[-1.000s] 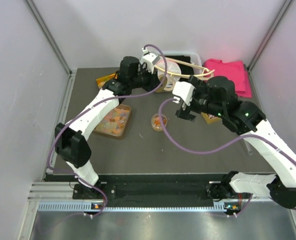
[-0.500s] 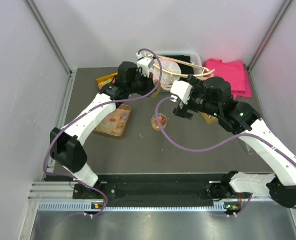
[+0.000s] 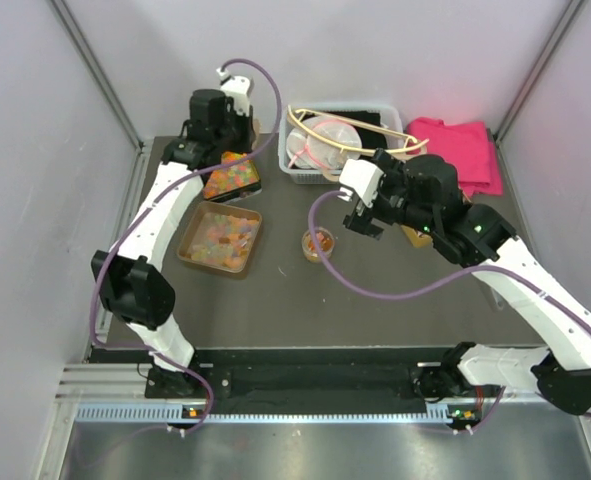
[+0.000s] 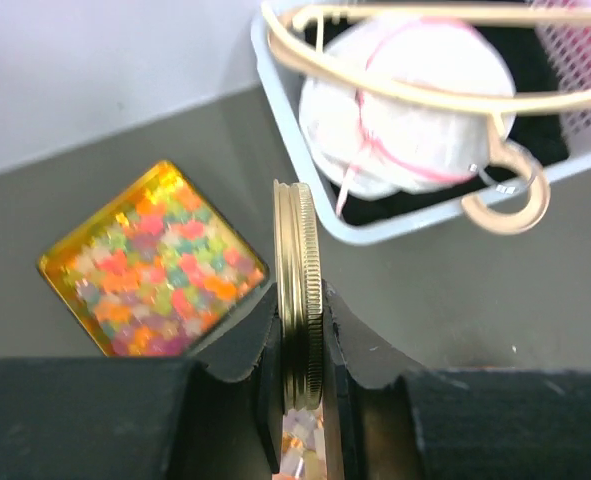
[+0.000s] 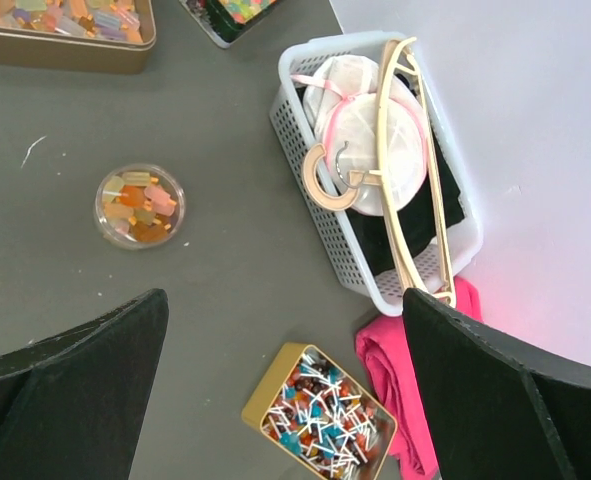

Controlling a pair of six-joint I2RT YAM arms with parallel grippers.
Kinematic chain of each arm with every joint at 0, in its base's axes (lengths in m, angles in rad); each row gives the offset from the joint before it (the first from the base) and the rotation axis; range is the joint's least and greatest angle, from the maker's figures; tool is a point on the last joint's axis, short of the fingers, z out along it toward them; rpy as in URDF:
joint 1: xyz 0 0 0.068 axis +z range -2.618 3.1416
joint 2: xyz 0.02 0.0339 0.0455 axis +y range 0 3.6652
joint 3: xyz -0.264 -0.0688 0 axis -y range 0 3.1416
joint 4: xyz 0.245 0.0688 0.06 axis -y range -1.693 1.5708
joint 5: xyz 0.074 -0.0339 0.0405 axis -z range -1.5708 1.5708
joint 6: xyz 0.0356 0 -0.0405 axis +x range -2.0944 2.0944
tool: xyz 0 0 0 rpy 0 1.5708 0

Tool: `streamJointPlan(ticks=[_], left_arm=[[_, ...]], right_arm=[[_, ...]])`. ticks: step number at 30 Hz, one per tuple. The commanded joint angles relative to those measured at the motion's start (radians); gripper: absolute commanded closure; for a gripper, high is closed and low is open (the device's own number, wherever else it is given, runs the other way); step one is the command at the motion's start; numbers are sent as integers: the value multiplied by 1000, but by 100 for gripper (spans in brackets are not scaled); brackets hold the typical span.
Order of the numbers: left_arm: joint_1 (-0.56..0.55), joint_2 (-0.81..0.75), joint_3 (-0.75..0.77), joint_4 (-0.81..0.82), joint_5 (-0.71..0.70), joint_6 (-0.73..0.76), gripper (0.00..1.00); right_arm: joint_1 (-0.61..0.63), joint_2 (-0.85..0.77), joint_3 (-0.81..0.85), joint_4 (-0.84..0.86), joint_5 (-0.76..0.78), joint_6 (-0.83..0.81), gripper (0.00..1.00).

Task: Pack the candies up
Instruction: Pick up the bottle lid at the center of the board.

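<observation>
Gold lid, pinched in the left claw, likely caps the jar of candies; right claw gapes wide.

white basket — hanger inside | pink cloth | tin of wrapped sweets

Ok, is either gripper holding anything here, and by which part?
The left gripper pinches a gold ridged lid, seen edge-on, across its two flat faces near the rim. The right gripper is open and holds nothing.
</observation>
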Motion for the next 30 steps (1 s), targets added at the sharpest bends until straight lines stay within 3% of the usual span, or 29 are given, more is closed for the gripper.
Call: streamJointPlan(ticks=[1, 7, 14, 22, 30], left_arm=[[58, -13, 76, 28, 163, 20, 100], [64, -22, 18, 99, 589, -120, 100], [61, 36, -59, 289, 887, -364, 100], [36, 12, -227, 594, 1002, -597, 100], [-28, -54, -352, 797, 1070, -768, 100]], right_arm=[[11, 16, 90, 19, -8, 53, 1], [11, 56, 142, 11, -59, 74, 1], [61, 68, 99, 45, -16, 42, 1], [83, 72, 60, 102, 9, 44, 1], [127, 101, 13, 140, 41, 38, 1]])
